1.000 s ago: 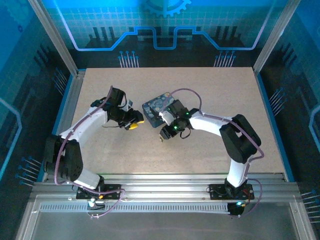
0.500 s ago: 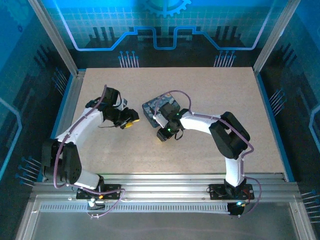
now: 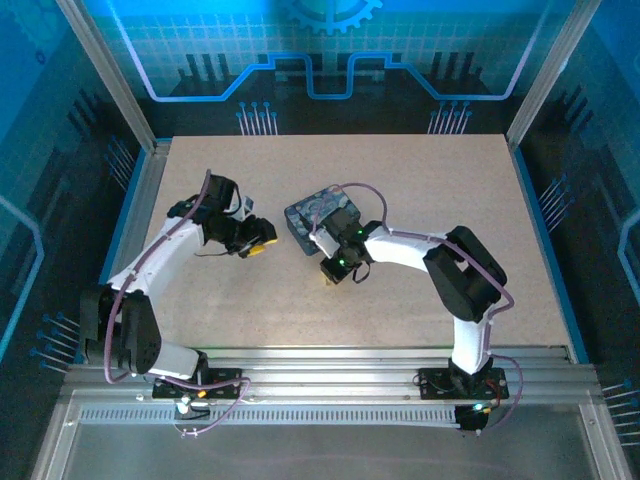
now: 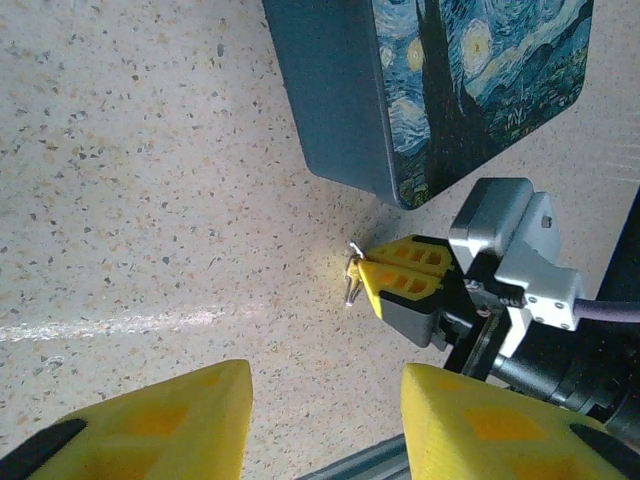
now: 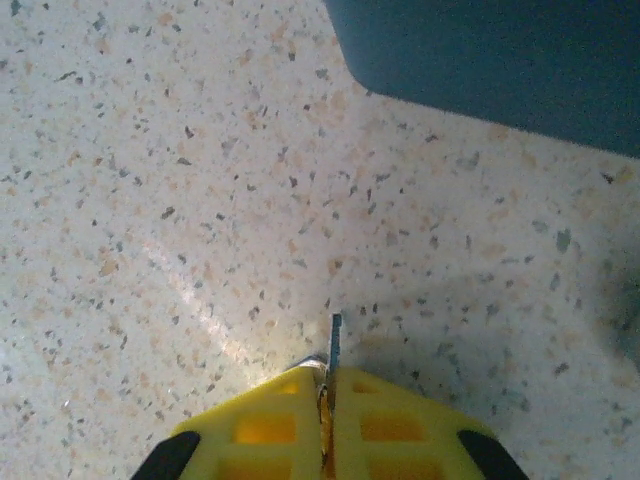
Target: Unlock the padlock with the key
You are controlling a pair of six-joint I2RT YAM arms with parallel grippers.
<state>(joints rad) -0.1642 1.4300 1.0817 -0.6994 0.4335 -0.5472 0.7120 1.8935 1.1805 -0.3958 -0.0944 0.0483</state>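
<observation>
My right gripper (image 5: 328, 375) is shut on the key (image 5: 334, 340), whose thin dark blade sticks out from between the yellow fingertips just above the table. From the left wrist, the right gripper (image 4: 375, 280) points left with the key's silvery ring and tip (image 4: 352, 276) at its fingertips. From above, the right gripper (image 3: 328, 277) sits just in front of the blue tin. My left gripper (image 4: 325, 430) is open with nothing between its fingers, a short way left of the key; from above, the left gripper (image 3: 262, 241) is left of the tin. The padlock is out of view.
A rectangular dark-blue swirl-painted tin (image 3: 314, 214) lies mid-table, its side wall (image 5: 500, 60) close beyond the right fingertips and its painted lid (image 4: 470, 80) facing the left wrist camera. Speckled tabletop (image 3: 420, 180) stretches around both arms. Metal rails border the table.
The right gripper's fingers have closed on the key. The left arm drew back slightly to the left early on and has held still since.
</observation>
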